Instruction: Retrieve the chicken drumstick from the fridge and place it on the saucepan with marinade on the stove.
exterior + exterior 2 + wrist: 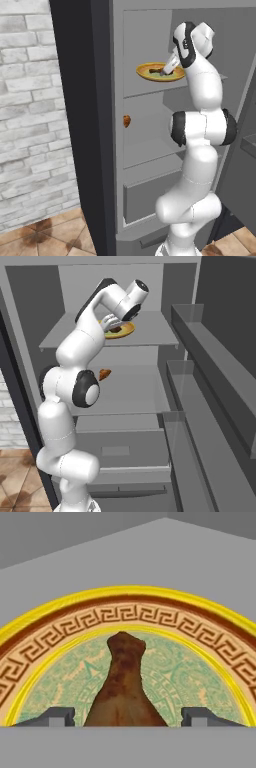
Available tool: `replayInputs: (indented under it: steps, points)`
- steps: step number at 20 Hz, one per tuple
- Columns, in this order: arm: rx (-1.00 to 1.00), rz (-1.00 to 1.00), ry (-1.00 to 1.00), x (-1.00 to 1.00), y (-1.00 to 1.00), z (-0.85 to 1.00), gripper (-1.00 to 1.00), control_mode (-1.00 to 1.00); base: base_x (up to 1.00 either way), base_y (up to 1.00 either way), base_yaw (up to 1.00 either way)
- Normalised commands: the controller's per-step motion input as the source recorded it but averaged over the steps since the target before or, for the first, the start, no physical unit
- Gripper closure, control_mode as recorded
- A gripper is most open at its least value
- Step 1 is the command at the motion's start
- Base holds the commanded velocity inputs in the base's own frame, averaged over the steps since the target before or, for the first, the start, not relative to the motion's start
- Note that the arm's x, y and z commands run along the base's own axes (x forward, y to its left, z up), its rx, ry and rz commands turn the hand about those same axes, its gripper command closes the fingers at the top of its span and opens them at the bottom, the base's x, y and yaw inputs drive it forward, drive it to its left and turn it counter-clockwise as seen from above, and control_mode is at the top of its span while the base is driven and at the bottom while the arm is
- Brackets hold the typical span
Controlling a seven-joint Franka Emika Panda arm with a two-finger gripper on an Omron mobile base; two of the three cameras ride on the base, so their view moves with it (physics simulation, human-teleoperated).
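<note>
Fingertips [59,717] stood either side of chicken drumstick [125,687], jaws spread, not yet clamped, gripper [125,718] straddling thick end for a firm pinch. Lay on yellow-rimmed plate [60,637], upper fridge [150,85] shelf.

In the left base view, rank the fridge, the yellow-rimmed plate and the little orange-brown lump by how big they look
1. fridge
2. yellow-rimmed plate
3. orange-brown lump, partly hidden by the frame, though clearly the smallest.

Grey fridge shelf [150,331] with yellow-rimmed plate [150,619] flat on it
</note>
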Motion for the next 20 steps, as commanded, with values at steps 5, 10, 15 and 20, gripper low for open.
replayInputs:
  steps: [5,10,15,20]
  points:
    - [0.0,0.0,-0.07,0.0,0.17,-0.05,1.0,-1.0,0.0,0.0,0.0]
    - [0.0,0.0,-0.05,0.0,0.25,0.0,1.0,-1.0,0.0,0.0,0.0]
    - [0.0,0.0,-0.03,0.0,0.21,0.09,1.0,-1.0,0.0,0.0,0.0]
    - [0.0,0.0,-0.05,0.0,0.05,0.43,1.0,-1.0,0.0,0.0,0.0]
